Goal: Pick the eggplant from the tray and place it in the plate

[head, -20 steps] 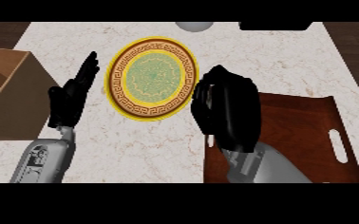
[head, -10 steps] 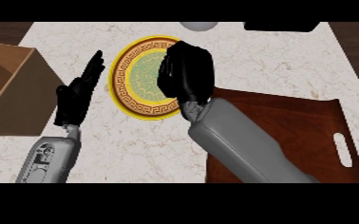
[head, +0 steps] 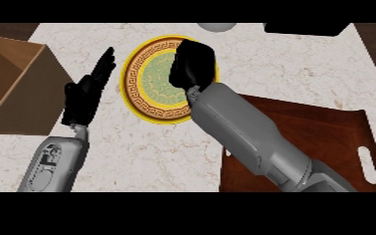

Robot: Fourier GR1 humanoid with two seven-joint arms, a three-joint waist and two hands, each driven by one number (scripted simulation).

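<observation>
The round plate (head: 150,82), with a yellow rim, a brown key-pattern band and a green centre, lies on the marble counter. My right hand (head: 195,65) hangs over the plate's right half, seen from the back with its fingers curled down. The eggplant is hidden inside that hand and no part of it shows. The dark brown tray (head: 316,124) lies at the right, partly under my right forearm, and nothing shows on its visible part. My left hand (head: 86,93) rests open, fingers up, just left of the plate.
A brown cardboard box (head: 22,87) stands at the left edge, close to my left hand. A grey rounded object (head: 217,27) and a black object (head: 305,28) sit along the counter's far edge.
My right hand has moved from the tray's left edge up and left over the plate, with the forearm stretching out after it. The left hand has stayed in place.
</observation>
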